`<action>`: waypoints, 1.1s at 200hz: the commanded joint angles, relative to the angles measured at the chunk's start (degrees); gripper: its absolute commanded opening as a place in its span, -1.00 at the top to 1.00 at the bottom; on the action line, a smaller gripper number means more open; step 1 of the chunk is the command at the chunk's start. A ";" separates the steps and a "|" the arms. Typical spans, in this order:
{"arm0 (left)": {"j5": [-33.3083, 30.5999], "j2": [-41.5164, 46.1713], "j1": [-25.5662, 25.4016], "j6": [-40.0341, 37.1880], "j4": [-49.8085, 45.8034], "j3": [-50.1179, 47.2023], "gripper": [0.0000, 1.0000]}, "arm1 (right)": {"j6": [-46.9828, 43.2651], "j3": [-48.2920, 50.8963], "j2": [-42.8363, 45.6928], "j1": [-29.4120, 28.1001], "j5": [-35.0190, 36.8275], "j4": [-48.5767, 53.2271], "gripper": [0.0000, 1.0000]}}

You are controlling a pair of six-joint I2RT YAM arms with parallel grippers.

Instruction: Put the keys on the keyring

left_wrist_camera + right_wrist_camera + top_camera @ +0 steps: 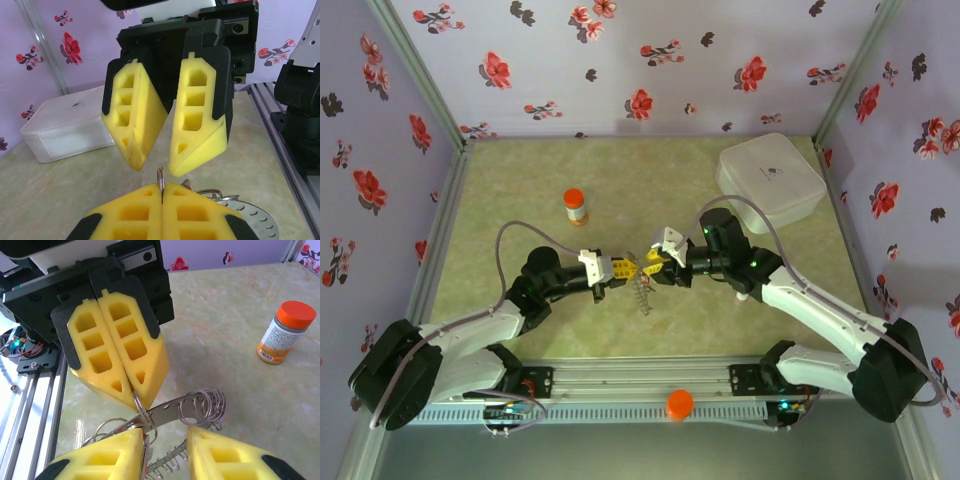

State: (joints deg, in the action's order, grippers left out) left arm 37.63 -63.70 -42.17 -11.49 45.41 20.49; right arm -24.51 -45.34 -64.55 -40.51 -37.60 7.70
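The left pincer (131, 389) is pressed together on a thin silvery split ring (161, 177), gripping it edge-on at the fingertips. The right pincer (154, 167) faces it tip to tip, its yellow fingers apart and clamping nothing. From the split ring a flat metal strip (162, 411) runs right to a coil of wire loops (216, 399). The bunch hangs between the two pincers over the middle of the table (500, 200). The keys cannot be picked out singly in it. The grey keyring (255, 220) is this hanging bunch. An orange-capped bottle (285, 335) stands farther back, and a white box (70, 125) sits at the far right.
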 commanded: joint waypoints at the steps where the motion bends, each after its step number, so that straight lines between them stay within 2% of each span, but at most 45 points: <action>1: 1.40 0.12 -0.37 0.85 2.67 0.16 1.00 | -1.05 -2.12 -0.81 -0.70 -1.51 -2.04 0.47; 57: 1.40 0.16 -0.37 0.52 2.49 0.16 1.00 | -1.92 -2.38 -2.64 -1.81 -2.65 -2.17 0.56; 115: 1.07 0.33 -0.37 0.29 2.38 0.16 1.00 | -2.60 -4.23 -3.40 -2.15 -4.93 -0.50 1.00; 133: 0.14 0.52 -0.36 -0.09 2.19 -0.01 0.58 | -4.29 -5.50 -3.40 -2.22 -4.23 2.75 1.00; 153: -1.00 1.07 -0.37 -1.66 -0.64 0.29 0.40 | -8.34 -7.96 -3.41 -2.85 0.26 9.58 1.00; 162: -1.60 1.54 -0.29 -3.42 -3.46 0.74 0.39 | -10.35 -9.83 -3.75 -3.29 3.34 13.93 1.00; 183: -2.98 2.18 -0.39 -7.98 -12.40 3.12 0.46 | -13.69 -16.18 -6.33 -4.57 9.04 25.28 1.00; 203: -3.86 2.09 -0.39 -8.62 -13.15 3.59 0.54 | -16.84 -22.29 -9.70 -6.59 15.09 34.47 1.00; 220: -3.62 2.10 -0.36 -8.22 -13.00 3.59 0.56 | -18.58 -25.28 -11.52 -8.21 18.68 38.08 1.00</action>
State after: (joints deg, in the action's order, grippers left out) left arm 34.92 -62.39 -42.17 -17.37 35.18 22.37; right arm -37.89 -65.95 -73.97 -46.70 -26.57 34.57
